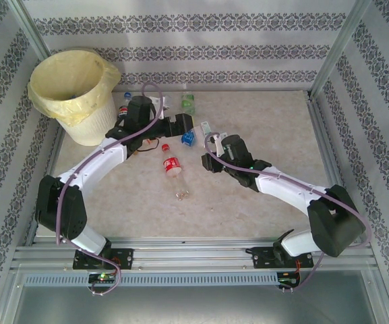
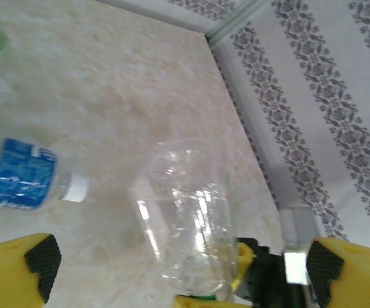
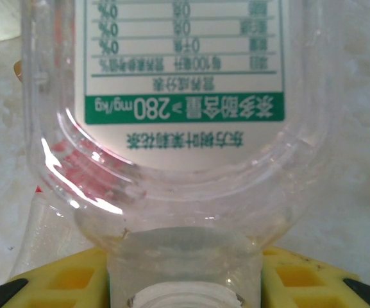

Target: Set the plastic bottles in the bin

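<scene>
My right gripper [image 3: 185, 285] is shut on the neck of a clear plastic bottle [image 3: 185, 128] with a white and green label. From above, that gripper [image 1: 212, 140] holds the bottle [image 1: 206, 127] mid-table, just right of my left gripper [image 1: 191, 127]. The left gripper [image 2: 178, 264] is open, and the held clear bottle [image 2: 185, 218] stands beyond its pads [image 2: 40, 262] without touching them. A blue-label bottle [image 2: 19, 174] with a white cap lies to the left, also visible from above [image 1: 188, 138]. A red-label bottle [image 1: 172, 165] lies nearer. The bin [image 1: 69, 88] stands at the far left.
A green bottle [image 1: 188, 102] lies near the back wall, and more bottles [image 1: 123, 108] sit beside the bin behind the left arm. Patterned walls with metal frame posts [image 1: 332, 47] enclose the table. The clear lower end of the red-label bottle lies in front of its label.
</scene>
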Controlling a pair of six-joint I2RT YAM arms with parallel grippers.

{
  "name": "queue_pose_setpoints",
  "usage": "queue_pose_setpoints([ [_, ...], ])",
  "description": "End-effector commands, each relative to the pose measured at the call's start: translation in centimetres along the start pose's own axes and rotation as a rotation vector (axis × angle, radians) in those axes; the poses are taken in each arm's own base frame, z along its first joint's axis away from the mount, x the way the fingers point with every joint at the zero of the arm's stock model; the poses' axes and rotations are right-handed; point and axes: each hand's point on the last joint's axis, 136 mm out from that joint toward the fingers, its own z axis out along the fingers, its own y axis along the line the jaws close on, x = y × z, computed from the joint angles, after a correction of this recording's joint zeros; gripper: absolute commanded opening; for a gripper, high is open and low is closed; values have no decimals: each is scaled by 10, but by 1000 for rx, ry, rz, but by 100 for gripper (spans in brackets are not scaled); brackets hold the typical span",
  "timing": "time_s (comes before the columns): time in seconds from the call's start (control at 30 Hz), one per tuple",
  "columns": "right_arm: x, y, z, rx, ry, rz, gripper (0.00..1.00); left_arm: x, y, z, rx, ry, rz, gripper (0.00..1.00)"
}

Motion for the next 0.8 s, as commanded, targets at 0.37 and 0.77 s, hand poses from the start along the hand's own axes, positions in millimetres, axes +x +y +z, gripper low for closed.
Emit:
queue_pose_setpoints([
  [0.37,-28,15,-19,-126,-123,65,24,14,-20,54,126,55,-47,100],
  [0.77,-39,31,-16,-209,-119,62,25,24,-18,71,114,88,-2,99],
])
